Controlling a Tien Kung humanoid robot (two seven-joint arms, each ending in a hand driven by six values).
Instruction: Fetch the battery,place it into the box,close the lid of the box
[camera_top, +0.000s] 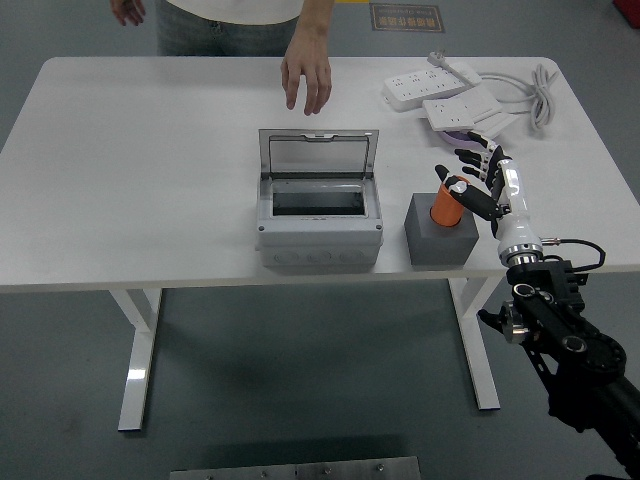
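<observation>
Standing upright in its grey holder (441, 229), the orange battery (446, 205) is flanked by the spread, unclosed fingers (462, 187) of the right hand (484, 184) — nothing is grasped yet. The box (320, 213) is seen empty, lid (318, 152) raised — fetching, placing and closing remain.

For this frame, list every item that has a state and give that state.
box: lid open, standing upright at the back; inside looks empty.
battery: upright in the grey holder, not yet lifted.
right hand: fingers spread beside the battery, no closed grasp.
power strips: lying at the far right, cable coiled.
person's hand: hanging above the table behind the box, holding nothing.
</observation>
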